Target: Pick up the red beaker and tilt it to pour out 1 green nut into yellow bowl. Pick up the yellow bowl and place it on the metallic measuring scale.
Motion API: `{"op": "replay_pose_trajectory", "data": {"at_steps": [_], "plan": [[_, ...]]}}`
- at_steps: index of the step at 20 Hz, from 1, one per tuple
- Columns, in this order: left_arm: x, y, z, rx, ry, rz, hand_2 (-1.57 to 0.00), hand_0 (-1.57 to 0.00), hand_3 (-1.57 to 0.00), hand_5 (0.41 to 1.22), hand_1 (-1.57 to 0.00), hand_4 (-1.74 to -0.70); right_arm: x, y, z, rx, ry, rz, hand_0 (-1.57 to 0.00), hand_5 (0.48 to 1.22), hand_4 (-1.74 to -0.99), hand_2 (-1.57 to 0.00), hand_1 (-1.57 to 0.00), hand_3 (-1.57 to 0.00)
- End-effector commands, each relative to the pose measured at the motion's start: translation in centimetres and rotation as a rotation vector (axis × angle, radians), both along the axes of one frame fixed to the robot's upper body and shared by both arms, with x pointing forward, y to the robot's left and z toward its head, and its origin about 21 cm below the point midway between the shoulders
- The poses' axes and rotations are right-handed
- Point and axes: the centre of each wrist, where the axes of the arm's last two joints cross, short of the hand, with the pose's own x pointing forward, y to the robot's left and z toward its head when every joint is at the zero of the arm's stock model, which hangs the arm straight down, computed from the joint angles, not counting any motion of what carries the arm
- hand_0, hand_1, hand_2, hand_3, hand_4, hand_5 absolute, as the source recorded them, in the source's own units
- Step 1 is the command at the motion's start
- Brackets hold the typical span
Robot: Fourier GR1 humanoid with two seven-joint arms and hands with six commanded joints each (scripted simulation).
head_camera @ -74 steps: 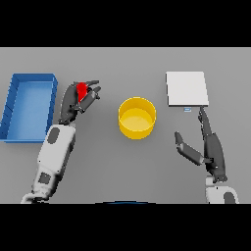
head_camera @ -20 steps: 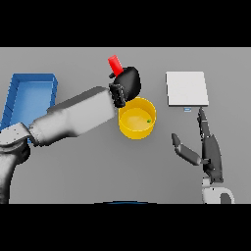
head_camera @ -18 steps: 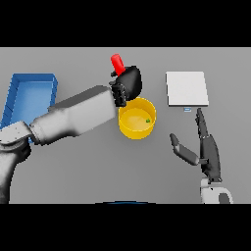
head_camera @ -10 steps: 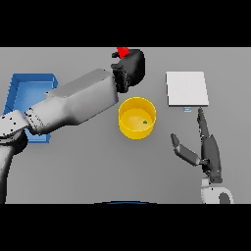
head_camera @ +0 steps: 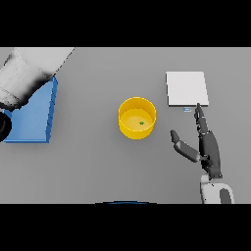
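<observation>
Looking down from the head view, a small green nut is lying inside the round yellow bowl mid-worktop, so the pouring looks done. The bowl is sitting well apart from the flat metallic measuring scale, not yet lifted. The right hand is resting spread beside the scale. The left hand and red beaker are showing nowhere; only a white arm is crossing the blue tray.

nut in bowl, scale right, tray left
</observation>
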Motion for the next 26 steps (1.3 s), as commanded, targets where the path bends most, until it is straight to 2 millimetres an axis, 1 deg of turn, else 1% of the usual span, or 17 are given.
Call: {"op": "replay_pose_trajectory", "data": {"at_steps": [1,2,3,4,6,8,9,10,12,14,17,20,21,23,24,25,26], "plan": [[0.5,1.7,0.6,-0.123,0.006,0.055,-1.55,-1.57,-1.38,1.221,-1.57,-1.73,-0.1,-0.2,-0.1,0.004,0.008,-0.002,0.00,0.594,-1.199,0.00,0.00,0.00],[1.1,3.7,0.6,-0.242,0.010,0.143,-1.55,-1.57,-1.36,1.221,-1.57,-1.73,-0.1,-0.3,-0.4,0.007,0.015,-0.001,0.00,0.593,-1.209,0.00,0.00,0.00],[1.4,5.7,0.7,-0.356,0.021,0.186,-1.56,-1.57,-1.36,1.221,-1.57,-1.73,0.0,-0.1,-0.4,0.012,0.012,0.006,0.00,0.592,-1.222,0.00,0.00,0.00],[1.6,7.7,0.6,-0.478,0.022,0.218,-1.56,-1.57,-1.37,1.221,-1.57,-1.73,-0.2,-0.4,-0.5,0.013,0.013,0.006,0.00,0.592,-1.224,0.00,0.00,0.00],[1.7,11.4,-0.1,-0.663,0.033,0.253,-1.56,-1.57,-1.40,1.221,-1.57,-1.74,-0.2,-0.4,-0.4,-0.005,-0.004,0.015,0.00,0.587,-1.222,0.00,0.00,0.00],[1.4,14.5,-1.5,-0.821,0.026,0.295,-1.57,-1.57,-1.43,1.221,-1.57,-1.74,0.3,-0.7,-0.4,-0.008,-0.001,0.014,0.00,0.586,-1.222,0.00,0.00,0.00],[1.1,16.1,-2.3,-0.898,0.019,0.328,-1.57,-1.57,-1.43,1.221,-1.57,-1.74,0.0,-0.6,-0.6,-0.009,-0.007,0.019,0.00,0.587,-1.226,0.00,0.00,0.00],[0.7,17.4,-3.3,-0.958,-0.006,0.387,-1.57,-1.57,-1.41,1.221,-1.57,-1.74,0.3,-0.7,-0.6,-0.028,-0.011,0.017,0.00,0.591,-1.223,0.00,0.00,0.00],[-0.5,19.7,-5.3,-1.100,-0.055,0.458,-1.57,-1.57,-1.43,1.221,-1.57,-1.74,0.0,-0.9,-0.4,-0.029,-0.024,0.030,0.00,0.599,-1.217,0.00,0.00,0.00],[-2.1,21.4,-7.3,-1.196,-0.088,0.527,-1.57,-1.57,-1.45,1.221,-1.57,-1.74,0.1,-1.0,-0.6,-0.046,0.005,0.035,0.00,0.610,-1.212,0.00,0.00,0.00],[-4.7,22.5,-10.6,-1.306,-0.119,0.651,-1.57,-1.57,-1.46,1.221,-1.57,-1.74,0.1,-0.7,-0.8,-0.068,0.003,0.048,0.00,0.641,-1.212,0.00,0.00,0.00],[-7.4,22.8,-14.1,-1.368,-0.122,0.722,-1.57,-1.57,-1.45,1.221,-1.57,-1.74,0.3,-0.8,-0.4,-0.080,-0.002,0.046,0.00,0.657,-1.206,0.00,0.00,0.00],[-8.2,23.2,-15.1,-1.383,-0.117,0.742,-1.57,-1.57,-1.45,1.221,-1.57,-1.74,0.2,-0.4,-0.3,-0.071,-0.001,0.053,0.00,0.660,-1.210,0.00,0.00,0.00],[-9.5,23.2,-17.3,-1.399,-0.106,0.784,-1.57,-1.57,-1.45,1.221,-1.57,-1.74,0.1,-0.7,-0.5,-0.073,0.006,0.048,0.00,0.664,-1.217,0.00,0.00,0.00],[-9.8,23.5,-18.1,-1.410,-0.103,0.814,-1.57,-1.57,-1.45,1.221,-1.57,-1.74,0.2,-0.7,-0.7,-0.069,0.012,0.047,0.00,0.664,-1.218,0.00,0.00,0.00],[-10.2,23.7,-18.5,-1.422,-0.107,0.823,-1.57,-1.57,-1.47,1.221,-1.57,-1.74,0.1,-1.0,-0.6,-0.078,0.005,0.044,0.00,0.664,-1.214,0.00,0.00,0.00],[-10.4,23.4,-18.9,-1.432,-0.099,0.822,-1.57,-1.57,-1.49,1.221,-1.57,-1.74,0.3,-0.9,-0.4,-0.074,-0.001,0.048,0.00,0.664,-1.216,0.00,0.00,0.00]]}}
